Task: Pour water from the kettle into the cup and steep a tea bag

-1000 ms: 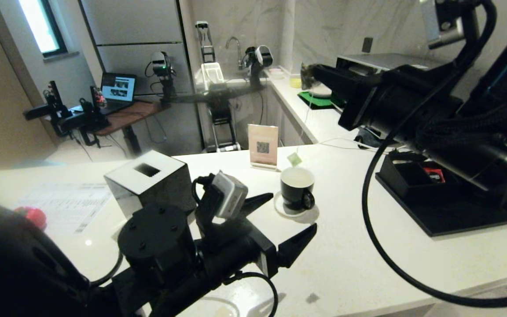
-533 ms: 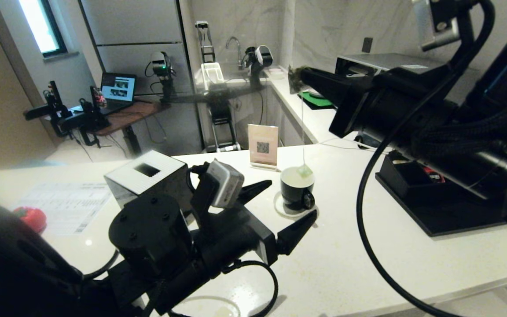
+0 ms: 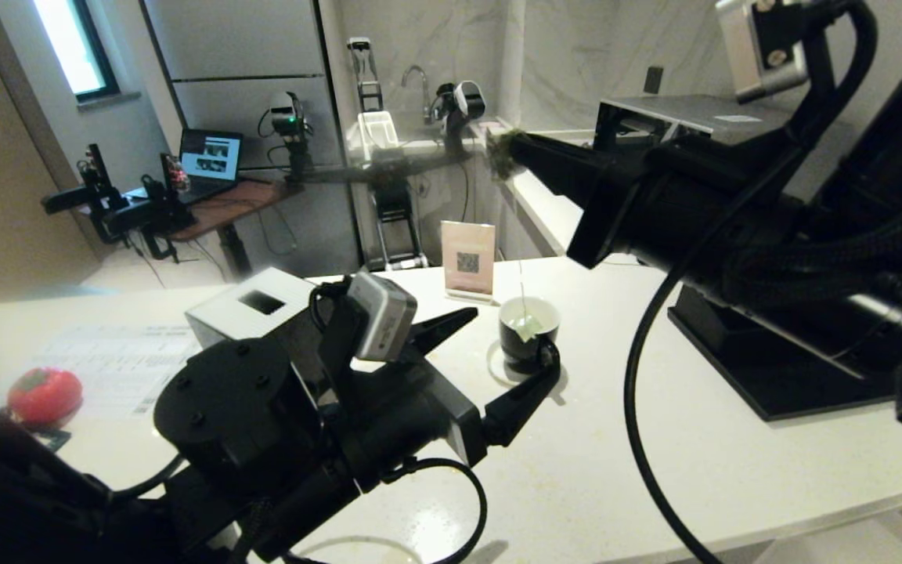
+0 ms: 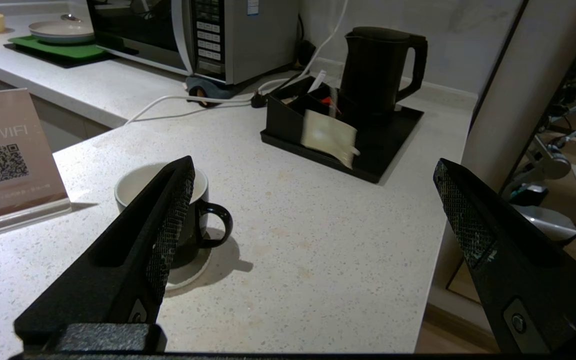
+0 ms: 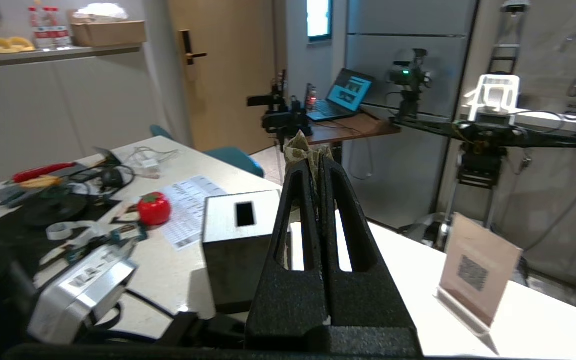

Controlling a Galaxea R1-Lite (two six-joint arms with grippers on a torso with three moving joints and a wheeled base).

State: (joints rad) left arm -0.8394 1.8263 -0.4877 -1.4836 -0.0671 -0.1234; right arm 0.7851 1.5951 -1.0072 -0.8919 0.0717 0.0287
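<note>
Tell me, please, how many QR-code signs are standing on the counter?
1: the sign stands upright on the white counter, just behind the cup, toward the far edge. Others may be hidden behind the arms.

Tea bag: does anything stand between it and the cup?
Nothing visible does. The tea bag hangs from the shut right tool above and to the near side of the cup; the open left tool stands beside it, not over it.

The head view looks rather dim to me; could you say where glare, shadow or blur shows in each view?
Head view: dim overall, the window blown out, near arms dark and soft. Left wrist view: evenly lit, the cup casting a soft shadow on the counter. Right wrist view: counter overexposed beside the sign.
</note>
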